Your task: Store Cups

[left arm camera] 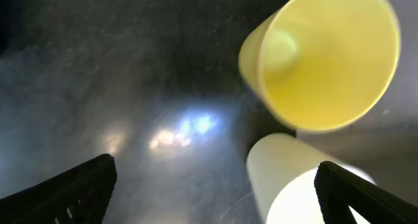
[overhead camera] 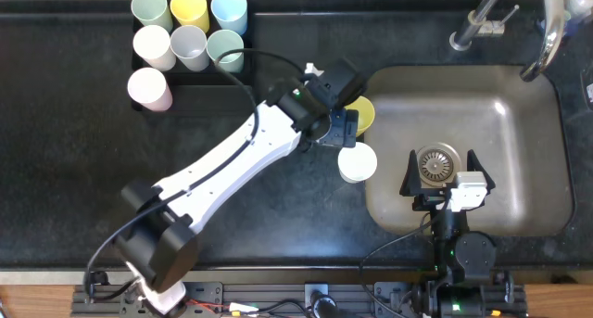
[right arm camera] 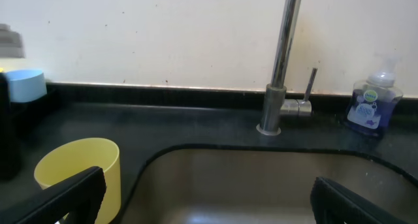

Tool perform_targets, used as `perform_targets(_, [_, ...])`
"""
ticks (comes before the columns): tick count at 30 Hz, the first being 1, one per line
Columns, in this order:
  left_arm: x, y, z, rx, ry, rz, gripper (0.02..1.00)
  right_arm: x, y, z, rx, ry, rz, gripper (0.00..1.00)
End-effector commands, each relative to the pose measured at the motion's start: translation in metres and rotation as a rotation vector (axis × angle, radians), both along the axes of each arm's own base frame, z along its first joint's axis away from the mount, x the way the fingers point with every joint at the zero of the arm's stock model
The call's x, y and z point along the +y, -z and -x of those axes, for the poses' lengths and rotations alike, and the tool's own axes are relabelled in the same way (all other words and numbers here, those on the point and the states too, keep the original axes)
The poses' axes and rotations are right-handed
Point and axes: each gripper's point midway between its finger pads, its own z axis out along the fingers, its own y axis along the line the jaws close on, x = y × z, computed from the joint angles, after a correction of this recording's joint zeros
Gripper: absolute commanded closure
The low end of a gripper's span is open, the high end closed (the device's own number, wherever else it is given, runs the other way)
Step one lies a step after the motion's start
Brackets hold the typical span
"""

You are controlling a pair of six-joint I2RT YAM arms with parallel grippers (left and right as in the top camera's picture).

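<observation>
1. While stretched on a long diagonal from the near-left corner of the black counter (overhead camera: 56, 142), ends with the left gripper (overhead camera: 345, 123) poised at the left rim of the sink (overhead camera: 519, 105).
2. Keeps that wrist tipped downward, left fingers (left arm camera: 78, 188) spread wide and holding nothing, a yellow cup (left arm camera: 320, 61) and a white cup (left arm camera: 294, 185) beneath them.
3. Leaves the yellow cup upright, mouth up, on the counter at the sink's edge, with the white cup just beside it on the side nearer the arms' bases.
4. Folds the right arm short over its base, with the right gripper (overhead camera: 442, 160) above the drain (overhead camera: 438, 170) inside the sink, level and facing the back wall, fingers splayed wide and empty.
5. Holds six stored cups (overhead camera: 190, 42) in a rack (overhead camera: 208, 77) at the counter's far left, with a pink cup (overhead camera: 148, 88) also in its front-left place.
6. Sets a faucet (right arm camera: 281, 67) and a soap bottle (right arm camera: 371, 106) behind the sink.
</observation>
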Motion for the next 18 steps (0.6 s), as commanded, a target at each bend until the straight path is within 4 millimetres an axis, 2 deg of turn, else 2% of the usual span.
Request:
perform_targets(1, [-0.014,0.002,-0.011,0.001,-0.007,0.029,0.023,0.001,0.004,0.000,0.003,-0.006,0.003,0.007])
perform_targets(5, [-0.020,0.001,-0.017,-0.005,-0.008,0.036,0.025,0.001,0.004,0.000,0.003,-0.006,0.003,0.005])
perform_targets(9, [-0.019,0.009,-0.022,0.009,-0.036,0.034,0.029,0.001,0.004,0.000,0.003,-0.006,0.003,0.005])
perform_targets(12, [-0.016,0.014,-0.026,0.020,-0.048,0.037,0.108,0.001,0.004,0.000,0.003,-0.006,0.003,0.005])
perform_targets(18, [-0.022,0.022,-0.038,0.026,-0.056,0.082,0.104,0.001,0.004,0.000,0.003,-0.006,0.003,0.007])
